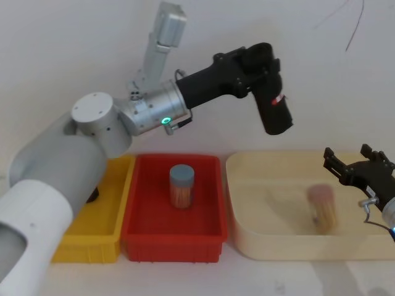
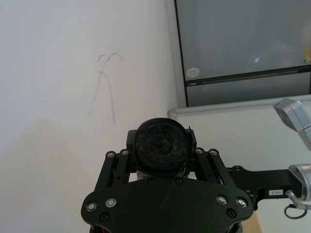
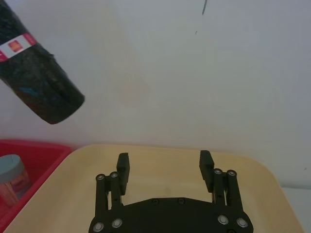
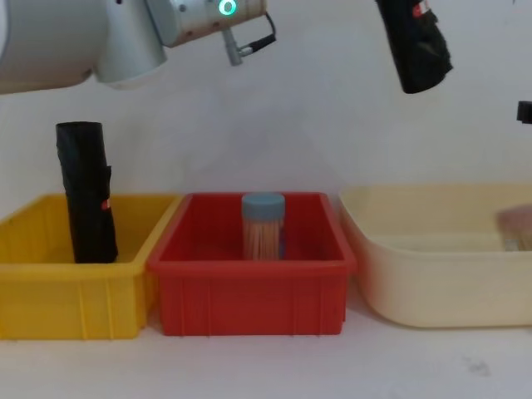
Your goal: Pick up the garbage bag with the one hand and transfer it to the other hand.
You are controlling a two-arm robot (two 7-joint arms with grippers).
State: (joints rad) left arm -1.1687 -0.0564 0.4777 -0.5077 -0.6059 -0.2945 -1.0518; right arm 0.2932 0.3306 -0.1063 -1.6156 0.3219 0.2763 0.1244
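White wall (image 1: 74, 37), pale table. Head view: left gripper (image 1: 266, 65), green-ringed arm, clamped on the garbage bag (image 1: 276, 108), a tight black plastic roll with a red-and-white label, its long axis hanging near vertical, high above the red bin (image 1: 179, 158) and cream tray (image 1: 278, 154). The right gripper (image 1: 353, 165) sits lower, on the roll's right. Left wrist view: roll end-on, wound layers, jaws tight either side. Right wrist view: fingers (image 3: 206, 165) spread, roll above, well apart. Chest view: lower end free, probably enough for a second grip.

Clear air separates raised garbage bag (image 1: 275, 106) from right pincer (image 1: 347, 154); a jar (image 1: 181, 185) stands low in the red bin (image 1: 173, 248).
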